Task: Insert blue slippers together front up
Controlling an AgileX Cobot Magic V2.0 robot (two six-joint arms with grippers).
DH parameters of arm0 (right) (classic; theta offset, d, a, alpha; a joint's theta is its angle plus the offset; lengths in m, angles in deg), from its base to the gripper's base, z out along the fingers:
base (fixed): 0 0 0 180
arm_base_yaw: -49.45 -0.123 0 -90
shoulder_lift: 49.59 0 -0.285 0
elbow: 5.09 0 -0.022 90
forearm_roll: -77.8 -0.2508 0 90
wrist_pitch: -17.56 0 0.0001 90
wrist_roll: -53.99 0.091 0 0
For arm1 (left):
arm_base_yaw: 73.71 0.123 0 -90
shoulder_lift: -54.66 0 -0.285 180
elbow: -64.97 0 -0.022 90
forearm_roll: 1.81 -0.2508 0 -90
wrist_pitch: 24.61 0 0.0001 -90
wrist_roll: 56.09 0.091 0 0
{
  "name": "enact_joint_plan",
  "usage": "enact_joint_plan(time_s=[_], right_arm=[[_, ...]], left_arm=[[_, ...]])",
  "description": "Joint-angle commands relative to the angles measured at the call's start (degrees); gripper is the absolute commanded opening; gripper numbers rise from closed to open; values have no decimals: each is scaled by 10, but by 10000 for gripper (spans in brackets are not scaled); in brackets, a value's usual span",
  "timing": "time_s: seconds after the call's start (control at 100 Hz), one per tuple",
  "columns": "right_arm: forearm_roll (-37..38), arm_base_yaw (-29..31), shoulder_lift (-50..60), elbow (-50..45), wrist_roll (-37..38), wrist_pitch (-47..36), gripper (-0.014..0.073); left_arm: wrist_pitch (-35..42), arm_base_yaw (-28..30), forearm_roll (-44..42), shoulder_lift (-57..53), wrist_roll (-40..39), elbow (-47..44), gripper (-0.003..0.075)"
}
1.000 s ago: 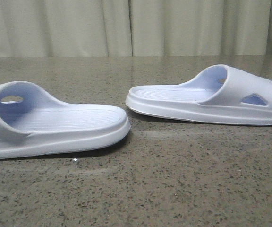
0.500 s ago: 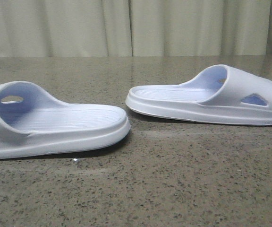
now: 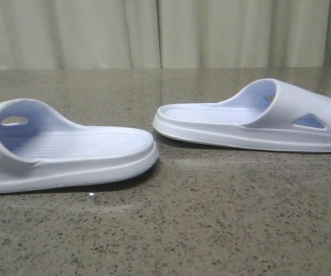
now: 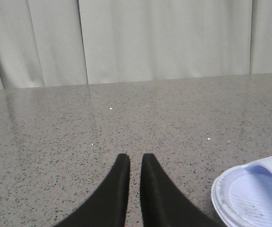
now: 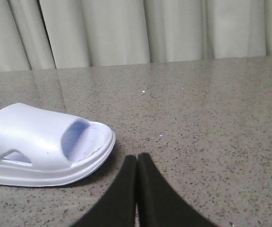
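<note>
slippers are seen lying flat and apart on the speckled table [image 3: 211, 218], the left slipper [image 3: 68, 152] nearer and the right slipper [image 3: 257, 118] farther, heels facing inward with nothing yet gripped. misalignment is judged the main risk: soft foam could be squashed or pushed along the smooth top if a strap is pinched off-centre, leaving the pair crooked when joined. the left gripper [image 4: 135, 163] is held low beside its slipper's edge with fingers nearly together, and the right gripper [image 5: 137, 163] is pressed closed near its own, both empty.
</note>
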Motion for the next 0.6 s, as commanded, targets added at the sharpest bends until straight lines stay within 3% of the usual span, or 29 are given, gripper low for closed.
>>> enact_joint_plan(time_s=[0.0, 0.59], right_arm=[[7, 4, 12, -11, -5, -44, -107], [7, 4, 12, -11, -5, -62, -107]], left_arm=[[46, -4, 2, 1, -4, -5, 16], [50, -4, 2, 1, -4, -5, 16]])
